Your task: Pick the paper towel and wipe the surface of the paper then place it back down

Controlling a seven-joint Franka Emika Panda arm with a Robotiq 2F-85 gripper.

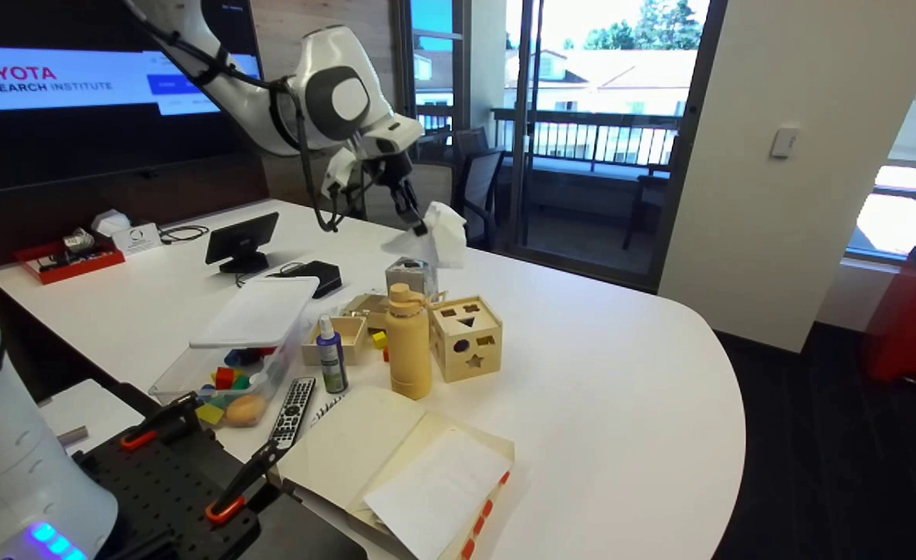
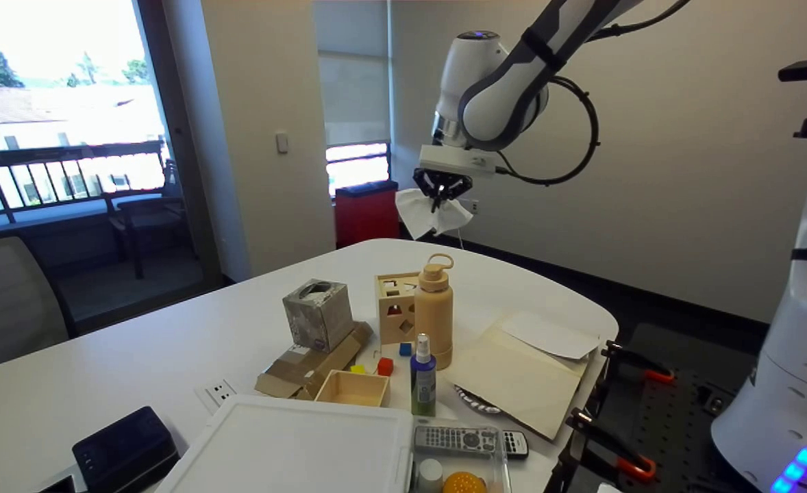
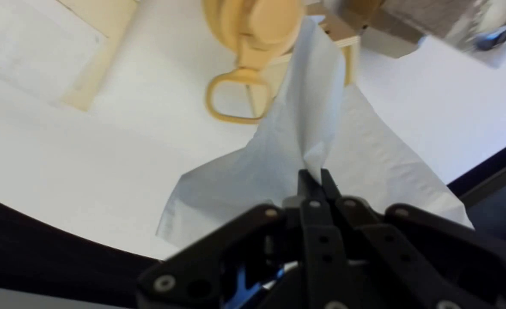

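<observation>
The paper towel hangs from my gripper as a crumpled white sheet in both exterior views and spreads wide in the wrist view. My gripper is shut on it, with a fold pinched between the fingertips. It is held in the air above the table, higher than the bottle and the wooden shape box. The paper, a cream-beige folder-like sheet with reddish-orange edge marks, lies open at the table's edge. Its corner shows in the wrist view.
A yellow bottle and wooden shape box stand beyond the paper. A white sheet lies on it. A tissue box, purple spray bottle, remote and lidded plastic bin are nearby.
</observation>
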